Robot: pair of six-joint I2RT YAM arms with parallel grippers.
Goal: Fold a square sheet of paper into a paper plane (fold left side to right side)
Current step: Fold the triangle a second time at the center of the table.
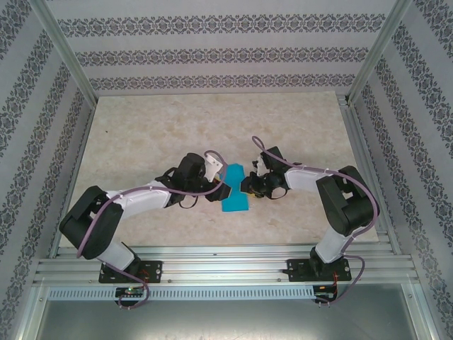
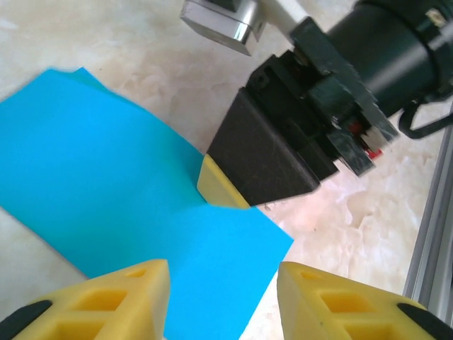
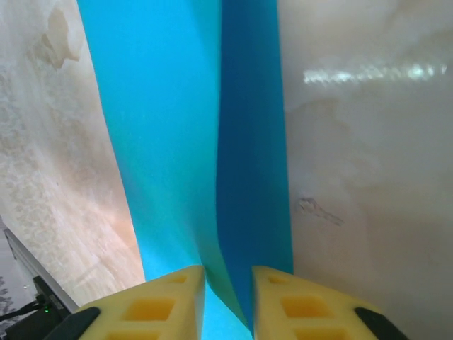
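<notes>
turquoise and plain, the sheet of paper (image 1: pixel 235 195) lies near the middle of the pale marbled table (image 1: pixel 141 142), between the two arms. from above it reads as a narrow upright strip and not a full square, with a slightly darker band along one side. in the right wrist view the sheet (image 3: pixel 177 142) shows two tones, a lighter layer beside a deeper blue one, meeting along a long straight line that runs down into the gap between the yellow fingers (image 3: pixel 163 304). the right pincer (image 3: pixel 228 304) is closing on the paper there, its fingers still a little apart with the blue edge between them. from the left wrist the sheet (image 2: pixel 106 184) looks flat and smooth on the table, one corner pointing toward a metal rail (image 2: pixel 432 234), and the right pincer (image 2: pixel 223 188) meets its far edge with a yellow tip under a black wedge. the left pincer (image 2: pixel 223 304) is released, its fingers (image 2: pixel 120 304) well apart just over the near part of the sheet. from above, the left pincer (image 1: pixel 221 190) and the right pincer (image 1: pixel 245 185) cover the sheet's side edges, so its full outline is hidden. the wrist views cut the sheet off at the frame edges. a small red spot on the right arm's body (image 2: pixel 371 150) is too blurred to read.
</notes>
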